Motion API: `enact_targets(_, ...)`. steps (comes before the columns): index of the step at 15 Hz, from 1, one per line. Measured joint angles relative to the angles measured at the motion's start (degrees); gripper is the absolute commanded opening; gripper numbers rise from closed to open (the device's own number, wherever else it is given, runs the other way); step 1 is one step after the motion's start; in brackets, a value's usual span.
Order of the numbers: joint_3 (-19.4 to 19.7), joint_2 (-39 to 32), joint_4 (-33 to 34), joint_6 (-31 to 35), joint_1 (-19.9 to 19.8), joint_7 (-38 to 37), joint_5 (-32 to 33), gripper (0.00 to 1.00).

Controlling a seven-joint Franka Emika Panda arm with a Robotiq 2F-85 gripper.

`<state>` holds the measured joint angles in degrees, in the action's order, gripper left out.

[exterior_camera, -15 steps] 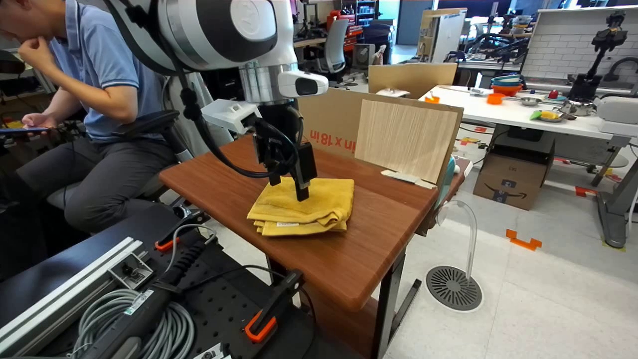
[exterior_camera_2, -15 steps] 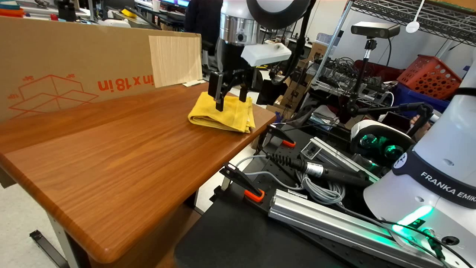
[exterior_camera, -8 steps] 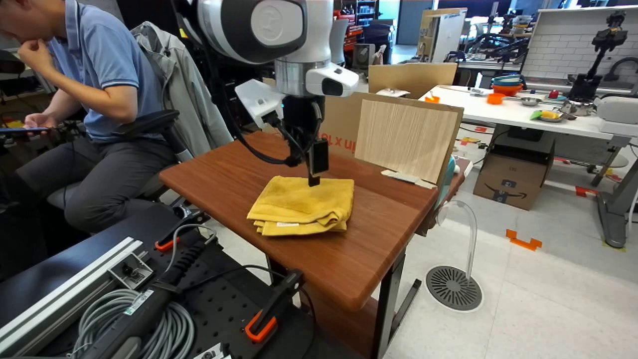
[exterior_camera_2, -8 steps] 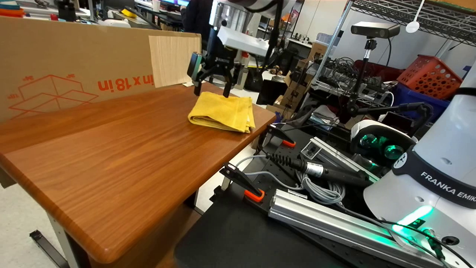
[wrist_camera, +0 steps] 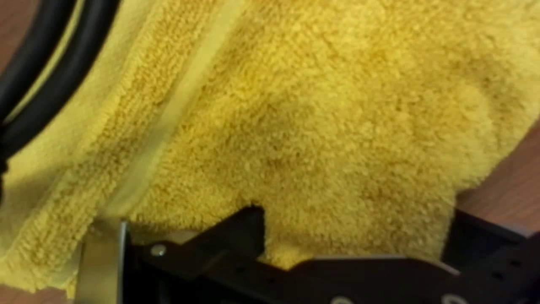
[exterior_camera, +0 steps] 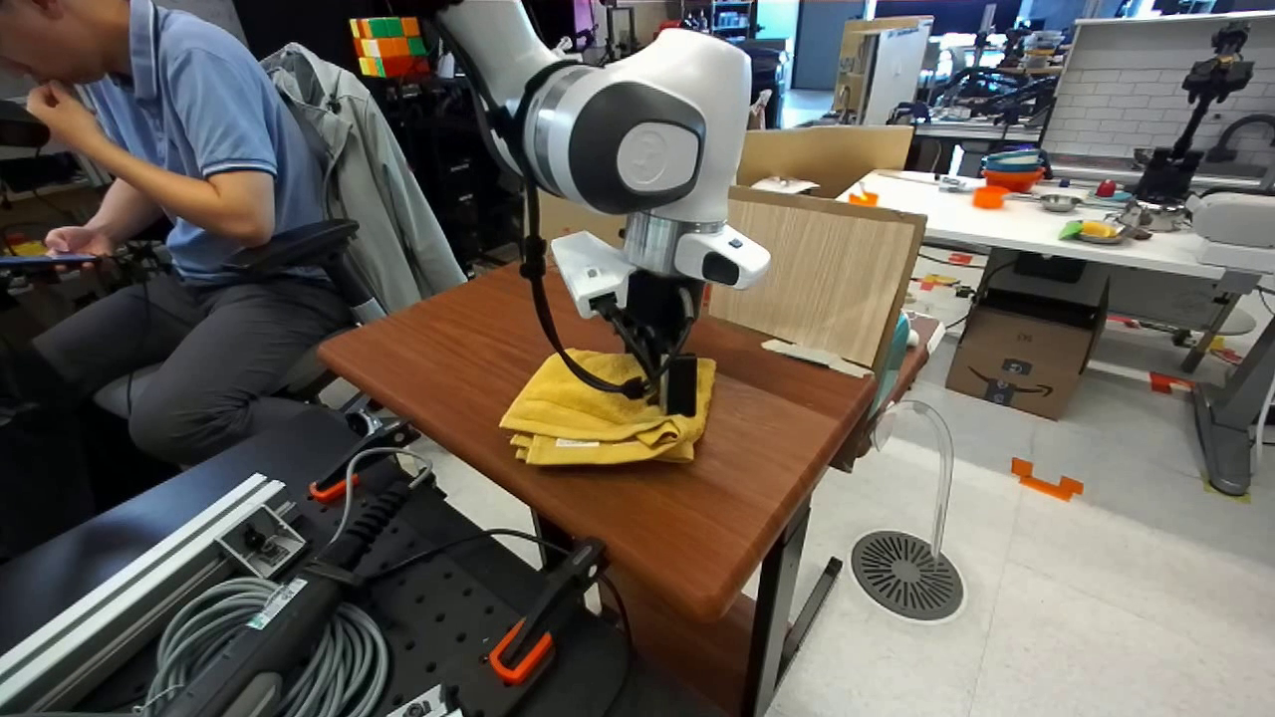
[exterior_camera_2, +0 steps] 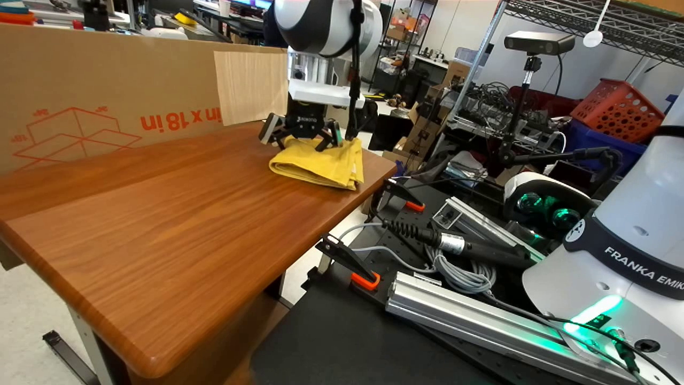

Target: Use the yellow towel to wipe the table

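Wrist view: see black two-fingered gripper spread, with folded mustard-yellow cloth towel showing between jaws; in an exterior view, find towel resting at far right of rectangular reddish-brown wooden table.

In an exterior view, far L: man in blue polo, seated, head down, w/ grey jacket hanging behind him; multicol. cube farther back. Far R: white desk w/ stacked bowls, orange cup etc.; cdbd box under it. Floor, R: round grille w/ clear bent tube, plus orange tape.

In an exterior view, far L: upright cdbd panel w/ red print, wood-grain sheet on it. Far R: wire shelf, red basket atop blue bin, camera on stand; nearer, white goggle-type headset, lenses lit green.

Nr, both exterior views: blk bench w/ coiled grey cable, alu rail, two blk/orange clamps.
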<state>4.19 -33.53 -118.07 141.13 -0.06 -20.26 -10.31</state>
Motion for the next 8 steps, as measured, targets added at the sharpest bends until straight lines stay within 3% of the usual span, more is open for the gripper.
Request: enact_targets(8,4.6,-1.7,3.1,-2.3,-2.5,-1.8,0.0,1.00)
